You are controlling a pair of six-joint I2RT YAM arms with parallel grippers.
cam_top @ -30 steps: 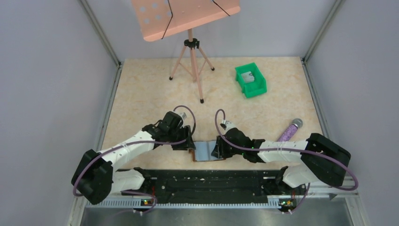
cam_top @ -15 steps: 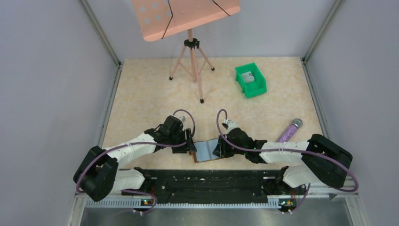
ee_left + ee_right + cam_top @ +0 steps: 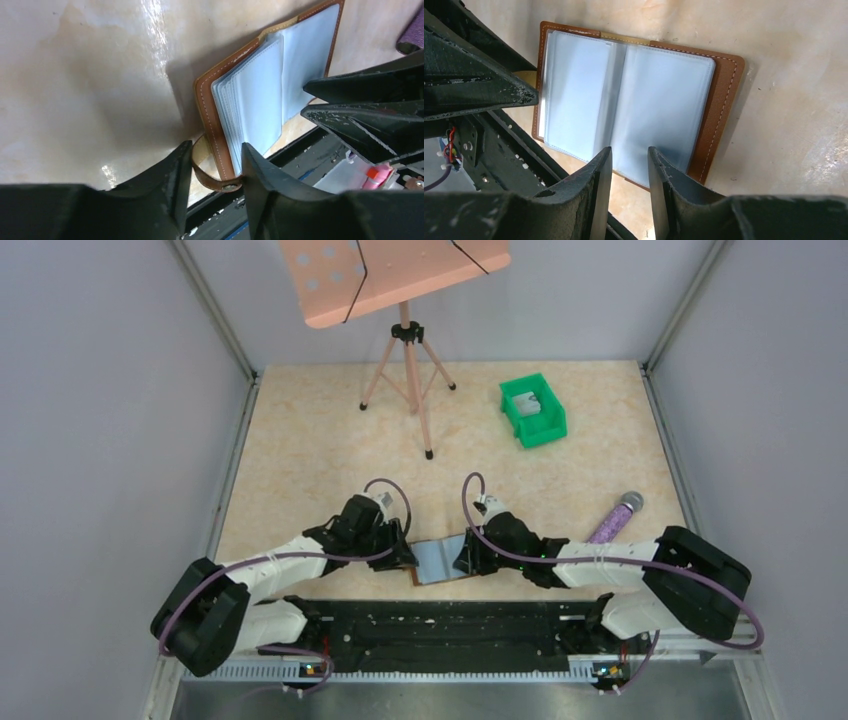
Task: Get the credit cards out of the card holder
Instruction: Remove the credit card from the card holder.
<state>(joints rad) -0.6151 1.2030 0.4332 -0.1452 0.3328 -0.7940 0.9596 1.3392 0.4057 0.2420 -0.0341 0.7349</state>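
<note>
The card holder point(image 3: 437, 562) lies open on the table by the near edge, brown leather with blue-grey sleeves point(image 3: 649, 100). I cannot pick out any credit cards in the sleeves. My left gripper point(image 3: 408, 558) is at its left near corner. In the left wrist view the jaws point(image 3: 215, 152) stand either side of the brown side tab point(image 3: 215, 180) and the cover edge, and the tab touches both fingers. My right gripper point(image 3: 462, 562) is over the right panel's near edge. Its jaws point(image 3: 629, 155) are a little apart with nothing gripped.
A green bin point(image 3: 545, 425) at the back right holds a small light grey card-like piece point(image 3: 530, 405). A purple microphone point(image 3: 612, 520) lies behind the right arm. A pink music stand point(image 3: 405, 370) rises at the back. The black base rail point(image 3: 440, 625) borders the holder.
My left gripper has come down at the holder's left corner and its jaws have narrowed round the tab. The right gripper and the holder have hardly moved.
</note>
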